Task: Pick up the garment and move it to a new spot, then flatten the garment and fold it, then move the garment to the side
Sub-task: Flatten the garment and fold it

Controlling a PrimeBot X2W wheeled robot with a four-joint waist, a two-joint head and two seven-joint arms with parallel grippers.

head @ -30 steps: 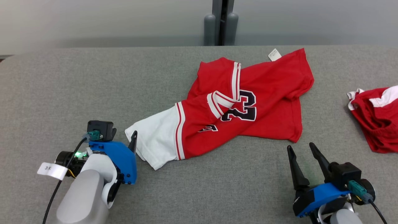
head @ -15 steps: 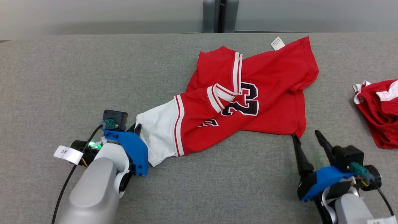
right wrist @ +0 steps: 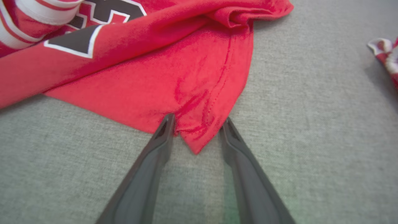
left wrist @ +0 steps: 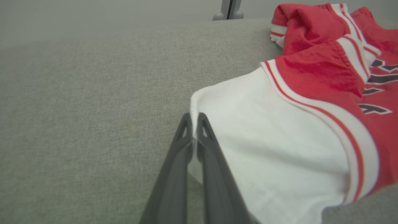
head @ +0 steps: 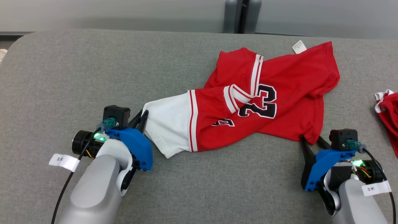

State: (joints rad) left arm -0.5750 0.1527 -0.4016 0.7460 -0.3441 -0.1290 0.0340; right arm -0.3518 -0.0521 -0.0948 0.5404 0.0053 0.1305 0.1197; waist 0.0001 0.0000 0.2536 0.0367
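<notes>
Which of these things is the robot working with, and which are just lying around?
In the job: red jersey; left gripper, shut on its white part; right gripper, open around its hem corner.
Lying about: second red garment, far right on the table; posts behind.

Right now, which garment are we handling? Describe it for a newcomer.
On the grey fabric table, look mid-surface: a crumpled red jersey with one white end. Unlike the red-and-white garment at the right edge, it shows a black 23.
</notes>
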